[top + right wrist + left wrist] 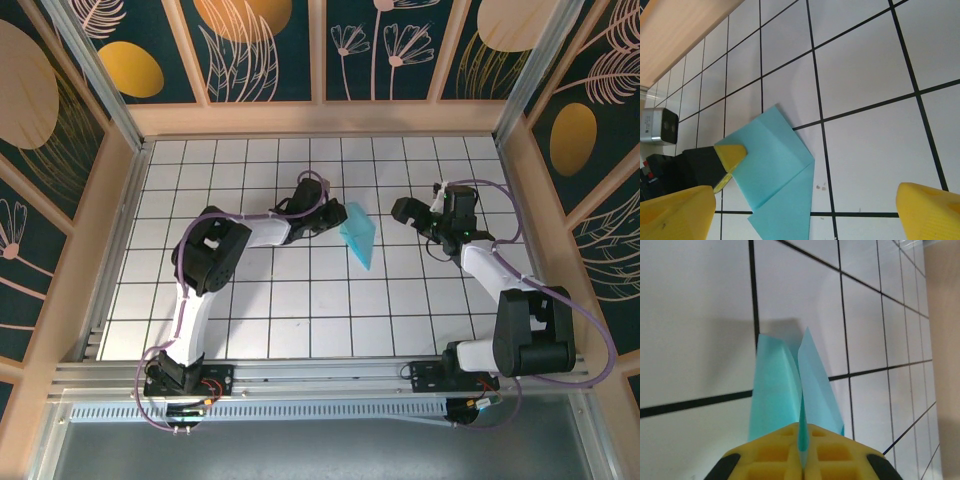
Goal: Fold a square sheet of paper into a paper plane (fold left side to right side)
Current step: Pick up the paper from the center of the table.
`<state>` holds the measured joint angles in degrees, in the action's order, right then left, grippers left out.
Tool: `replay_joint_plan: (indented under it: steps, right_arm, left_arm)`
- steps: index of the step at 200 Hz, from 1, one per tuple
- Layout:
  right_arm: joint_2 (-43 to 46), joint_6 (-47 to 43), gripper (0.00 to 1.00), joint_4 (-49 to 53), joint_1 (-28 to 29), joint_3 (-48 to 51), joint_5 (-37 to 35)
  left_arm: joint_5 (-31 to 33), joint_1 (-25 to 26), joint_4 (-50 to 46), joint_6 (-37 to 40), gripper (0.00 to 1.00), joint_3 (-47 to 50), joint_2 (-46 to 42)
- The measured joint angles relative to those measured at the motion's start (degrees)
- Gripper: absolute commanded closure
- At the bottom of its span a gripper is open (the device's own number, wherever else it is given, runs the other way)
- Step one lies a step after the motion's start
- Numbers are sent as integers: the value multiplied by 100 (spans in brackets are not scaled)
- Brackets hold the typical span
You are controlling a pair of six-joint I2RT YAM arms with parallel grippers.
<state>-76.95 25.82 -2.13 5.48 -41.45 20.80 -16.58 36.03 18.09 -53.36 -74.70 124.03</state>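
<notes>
The paper plane (357, 235) lies near the middle of the white tiled table (250, 300), between the two arms, its narrow point aimed toward the near edge and its wider end toward the far wall. The left gripper (325, 215) reaches it from the left side and has its yellow fingers (770, 455) pressed together on the paper, pinching a thin fold that stands upright between the pads. In the left wrist view, two light blue flaps rise from this pinch and spread apart above it, one to each side, over a black grid line. The right wrist view shows a yellow fingertip of the left gripper touching the paper's left edge, with a crease running across the blue surface and a lower layer showing beneath the upper one. The right gripper (403, 211) hangs to the right of the plane, apart from it, its fingers (675, 212) spread wide and holding nothing.
</notes>
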Motion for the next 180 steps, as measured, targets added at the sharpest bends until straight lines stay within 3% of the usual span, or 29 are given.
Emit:
replay_joint_plan:
  steps: [60,115,180]
  right_arm:
    - [-2,-232,7,-9,-173,-22,800]
    - [-203,-584,8,-409,-155,-72,2087]
    - [-719,-905,8,-1220,804,-70,3086]
  left_arm:
    - [-348,-101,789,177,100,1161,-848]
    - [-1307,-704,2009,651,100,2750,-2096]
    - [-2184,-802,2719,1294,100,4035,-3445]
